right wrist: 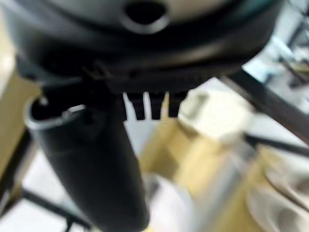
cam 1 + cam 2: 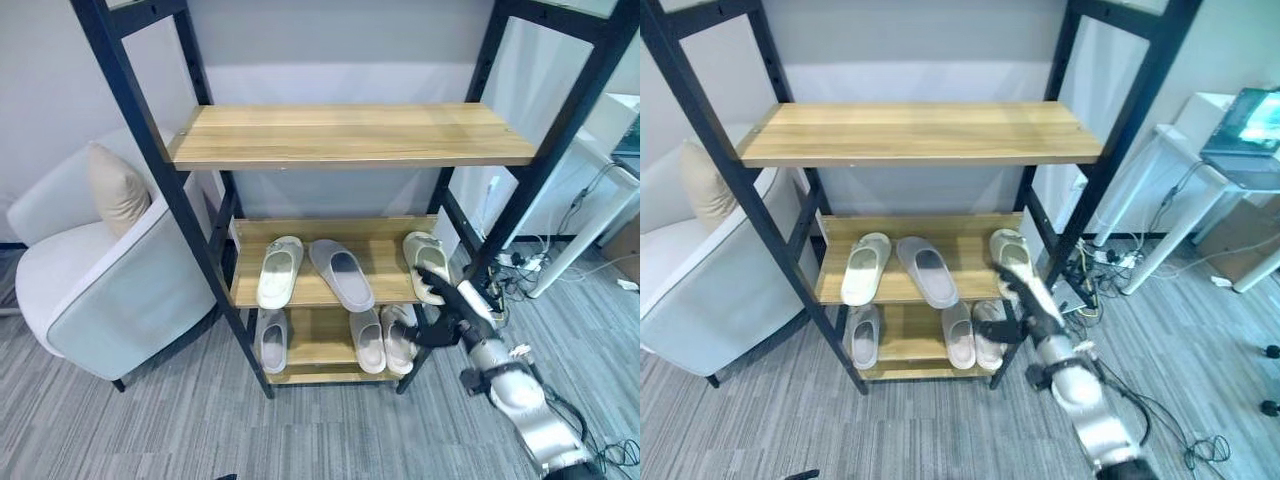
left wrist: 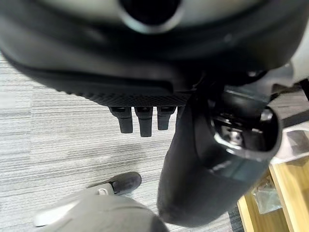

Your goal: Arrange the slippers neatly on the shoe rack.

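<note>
The right hand is held at the right front edge of the shoe rack, fingers straight and relaxed, nothing gripped. A cream slipper lies touching or just beyond its fingertips on the middle shelf; a grey slipper and another cream slipper lie further left. The left hand is seen above grey floor, fingers straight and empty

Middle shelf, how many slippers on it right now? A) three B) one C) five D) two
A: the middle shelf holds three: a cream slipper on the left, a grey slipper next to it, and a cream one at the right end, where the right hand is.
</note>
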Motion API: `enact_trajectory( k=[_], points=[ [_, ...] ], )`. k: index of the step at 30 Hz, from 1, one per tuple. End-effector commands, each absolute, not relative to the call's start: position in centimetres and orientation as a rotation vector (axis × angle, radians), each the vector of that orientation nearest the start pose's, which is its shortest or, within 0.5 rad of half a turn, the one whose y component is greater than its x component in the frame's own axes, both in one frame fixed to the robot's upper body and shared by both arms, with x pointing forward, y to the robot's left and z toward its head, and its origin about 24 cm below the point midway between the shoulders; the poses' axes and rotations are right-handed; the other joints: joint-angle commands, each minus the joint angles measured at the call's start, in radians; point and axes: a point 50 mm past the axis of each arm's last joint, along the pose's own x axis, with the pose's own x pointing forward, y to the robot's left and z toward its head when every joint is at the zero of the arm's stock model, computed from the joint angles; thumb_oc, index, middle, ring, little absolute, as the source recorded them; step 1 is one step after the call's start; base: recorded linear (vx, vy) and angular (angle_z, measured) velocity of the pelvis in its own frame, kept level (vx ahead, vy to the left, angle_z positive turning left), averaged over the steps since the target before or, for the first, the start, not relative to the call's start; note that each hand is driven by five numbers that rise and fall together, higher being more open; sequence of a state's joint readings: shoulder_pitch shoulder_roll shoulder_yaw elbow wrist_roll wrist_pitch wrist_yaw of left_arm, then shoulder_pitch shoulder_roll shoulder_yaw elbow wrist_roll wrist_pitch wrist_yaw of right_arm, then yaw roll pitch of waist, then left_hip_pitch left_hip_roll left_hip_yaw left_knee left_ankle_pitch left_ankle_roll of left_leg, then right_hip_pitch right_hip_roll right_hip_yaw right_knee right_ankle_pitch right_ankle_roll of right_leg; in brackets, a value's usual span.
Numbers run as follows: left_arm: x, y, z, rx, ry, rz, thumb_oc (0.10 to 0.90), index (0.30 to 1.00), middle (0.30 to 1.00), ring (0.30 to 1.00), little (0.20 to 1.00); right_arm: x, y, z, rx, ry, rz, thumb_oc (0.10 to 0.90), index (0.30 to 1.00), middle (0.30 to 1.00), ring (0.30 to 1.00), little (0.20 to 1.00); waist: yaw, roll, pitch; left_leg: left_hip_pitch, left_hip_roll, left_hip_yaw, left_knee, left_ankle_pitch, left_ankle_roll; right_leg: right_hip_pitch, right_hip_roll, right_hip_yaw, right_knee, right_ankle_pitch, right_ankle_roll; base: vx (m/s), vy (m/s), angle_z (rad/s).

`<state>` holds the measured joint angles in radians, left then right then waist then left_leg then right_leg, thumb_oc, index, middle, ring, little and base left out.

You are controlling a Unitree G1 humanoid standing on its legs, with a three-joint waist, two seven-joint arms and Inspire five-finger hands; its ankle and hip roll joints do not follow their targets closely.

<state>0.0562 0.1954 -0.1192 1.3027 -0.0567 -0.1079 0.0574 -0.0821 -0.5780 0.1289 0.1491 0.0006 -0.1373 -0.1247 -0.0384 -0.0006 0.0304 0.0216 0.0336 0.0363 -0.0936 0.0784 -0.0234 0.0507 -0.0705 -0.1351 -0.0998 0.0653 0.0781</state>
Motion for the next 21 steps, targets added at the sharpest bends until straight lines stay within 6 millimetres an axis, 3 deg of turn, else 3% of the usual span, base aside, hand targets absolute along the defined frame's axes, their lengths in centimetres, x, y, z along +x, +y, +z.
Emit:
enact_trajectory(
  k=[1, 12, 21],
  points=[
    [6.5, 21.5, -17.0, 0.332, 1.243, -0.018, 0.8, 0.9, 0.9, 0.9, 0.9, 29.4, -24.3, 15.0, -0.653, -0.46, -0.134, 0.8, 0.9, 0.9, 0.9, 0.9, 0.045, -0.027, 0.049, 0.028, -0.013, 0.019, 0.006, -0.105, -0.008, 0.019, -0.001, 0.0, 0.013, -0.11, 0.05, 0.01, -0.004, 0.16],
    [8.4, 21.1, -16.7, 0.375, 1.172, -0.058, 0.8, 0.9, 0.9, 0.9, 0.9, 32.8, -24.0, 18.4, -0.648, -0.526, -0.166, 0.8, 0.9, 0.9, 0.9, 0.9, 0.068, -0.013, 0.108, -0.057, -0.018, 0.0, 0.006, -0.081, -0.016, -0.058, -0.004, -0.015, 0.013, -0.099, 0.05, -0.04, 0.0, 0.11],
    [11.1, 20.6, -16.0, 0.37, 1.069, -0.067, 0.8, 0.9, 0.9, 0.9, 0.9, 34.8, -23.2, 22.6, -0.681, -0.601, -0.124, 0.8, 0.9, 0.9, 0.9, 0.9, 0.079, -0.005, 0.148, -0.154, -0.028, 0.003, 0.006, -0.051, -0.022, -0.155, -0.011, -0.002, 0.013, -0.072, 0.049, -0.03, 0.008, 0.01]
  ],
)
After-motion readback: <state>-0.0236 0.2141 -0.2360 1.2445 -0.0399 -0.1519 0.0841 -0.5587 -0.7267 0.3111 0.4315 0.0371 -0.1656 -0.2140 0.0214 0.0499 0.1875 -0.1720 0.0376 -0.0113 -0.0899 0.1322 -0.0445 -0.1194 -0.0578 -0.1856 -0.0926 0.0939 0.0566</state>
